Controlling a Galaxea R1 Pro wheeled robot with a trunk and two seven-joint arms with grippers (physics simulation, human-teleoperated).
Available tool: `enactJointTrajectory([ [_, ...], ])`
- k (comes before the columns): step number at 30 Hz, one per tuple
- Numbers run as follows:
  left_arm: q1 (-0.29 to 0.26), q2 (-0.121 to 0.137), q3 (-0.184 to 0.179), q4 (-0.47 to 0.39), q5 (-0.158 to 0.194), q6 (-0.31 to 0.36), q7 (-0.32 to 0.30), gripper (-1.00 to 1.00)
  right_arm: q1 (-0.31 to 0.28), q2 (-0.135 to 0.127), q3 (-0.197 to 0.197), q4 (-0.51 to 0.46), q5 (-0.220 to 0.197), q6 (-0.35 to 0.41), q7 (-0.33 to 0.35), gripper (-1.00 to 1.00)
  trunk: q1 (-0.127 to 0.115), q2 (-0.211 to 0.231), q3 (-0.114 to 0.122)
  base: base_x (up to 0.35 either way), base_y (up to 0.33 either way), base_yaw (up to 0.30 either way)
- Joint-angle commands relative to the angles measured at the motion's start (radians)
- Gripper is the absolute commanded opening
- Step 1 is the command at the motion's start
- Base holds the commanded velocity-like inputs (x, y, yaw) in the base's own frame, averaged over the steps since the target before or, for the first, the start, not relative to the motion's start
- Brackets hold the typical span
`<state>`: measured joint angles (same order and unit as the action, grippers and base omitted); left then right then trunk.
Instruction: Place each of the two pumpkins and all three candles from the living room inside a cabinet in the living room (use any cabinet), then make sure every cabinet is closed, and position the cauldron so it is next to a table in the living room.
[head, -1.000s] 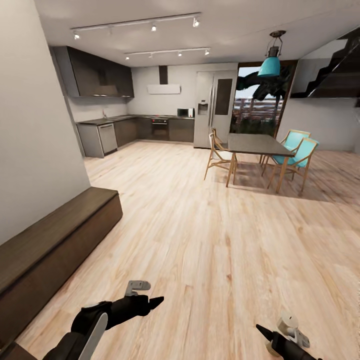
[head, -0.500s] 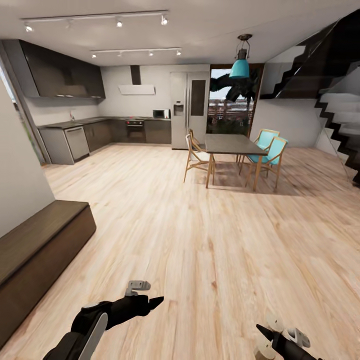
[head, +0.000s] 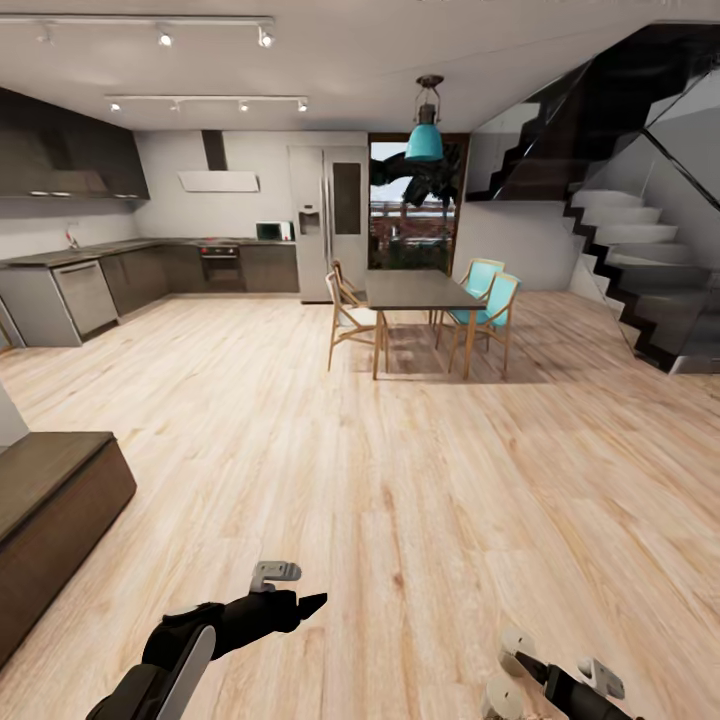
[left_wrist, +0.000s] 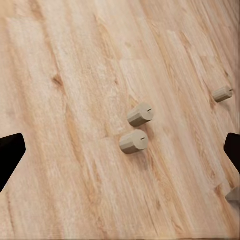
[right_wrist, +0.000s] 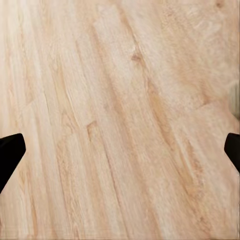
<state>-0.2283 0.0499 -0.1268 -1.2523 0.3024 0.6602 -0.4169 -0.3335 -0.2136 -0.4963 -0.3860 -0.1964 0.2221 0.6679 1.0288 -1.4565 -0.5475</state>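
Both hands released above the pale wooden plank floor (head: 420, 480).
Left hand (left_wrist: 120, 150) and right hand (right_wrist: 120, 150) hold nothing; three stubby cream candles (left_wrist: 133, 141) lie on the floor, and the long dark brown cabinet (head: 50, 500) stands left.

left arm (head: 215, 625): black, pale grey panel | gripper (head: 310, 603): black pointed fingers

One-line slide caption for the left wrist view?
Open left gripper over pale wooden floor, short cream cylindrical candles lying below.
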Motion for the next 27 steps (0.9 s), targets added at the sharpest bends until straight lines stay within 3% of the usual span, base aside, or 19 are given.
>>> enactJointTrajectory([
  [1,0.0,0.001,-0.001,-0.001,0.006,0.006,0.001,1.0,-0.001,0.0,-0.005,0.0,-0.008,0.01,-0.001,1.0,0.0,-0.001,0.0,0.023,0.0,-0.262],
  [8,0.0,0.001,-0.001,-0.001,0.004,0.006,0.002,1.0,-0.001,0.004,-0.002,-0.006,-0.004,0.01,-0.12,1.0,0.0,-0.001,0.007,0.006,0.0,-0.237],
  [16,-0.001,0.001,-0.001,-0.001,0.004,0.006,0.003,1.0,-0.001,0.027,-0.001,-0.015,-0.004,0.01,-0.262,1.0,0.0,-0.001,0.015,0.107,0.044,-0.195],
  [27,0.047,0.0,-0.008,-0.047,0.034,0.056,0.04,1.0,-0.052,0.08,0.051,0.006,0.005,-0.024,-0.329,1.0,0.0,-0.001,0.015,0.048,0.022,-0.01],
])
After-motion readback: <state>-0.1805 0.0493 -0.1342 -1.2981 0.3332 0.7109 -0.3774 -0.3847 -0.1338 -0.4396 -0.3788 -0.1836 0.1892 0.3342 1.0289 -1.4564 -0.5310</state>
